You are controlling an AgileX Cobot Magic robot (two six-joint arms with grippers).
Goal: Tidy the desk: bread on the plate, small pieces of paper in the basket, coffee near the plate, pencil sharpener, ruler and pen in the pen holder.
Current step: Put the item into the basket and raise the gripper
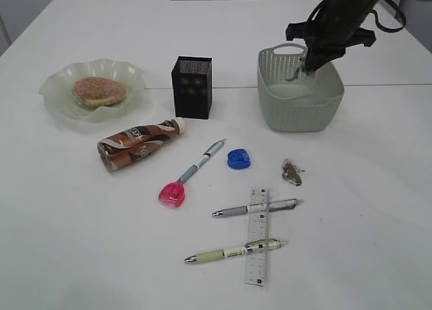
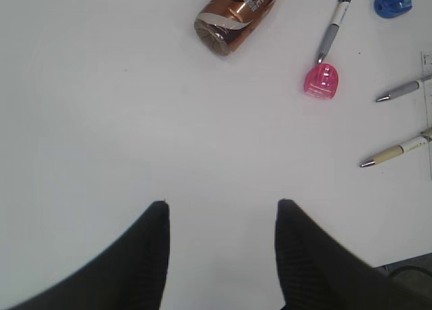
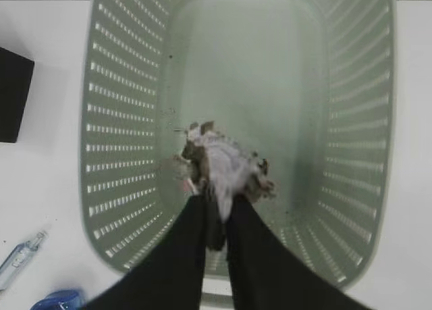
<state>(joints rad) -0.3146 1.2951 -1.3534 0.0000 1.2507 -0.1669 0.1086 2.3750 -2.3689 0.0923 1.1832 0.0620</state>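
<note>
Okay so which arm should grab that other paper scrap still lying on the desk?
Probably right. Its end effector hangs over the basket pinching one scrap, and the other scrap lies just in front of that basket. The left end effector hovers open beyond the pens.

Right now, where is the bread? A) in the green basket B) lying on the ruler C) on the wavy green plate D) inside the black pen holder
C: the bread sits on the wavy green plate at the far left of the desk, apart from the other things.
</note>
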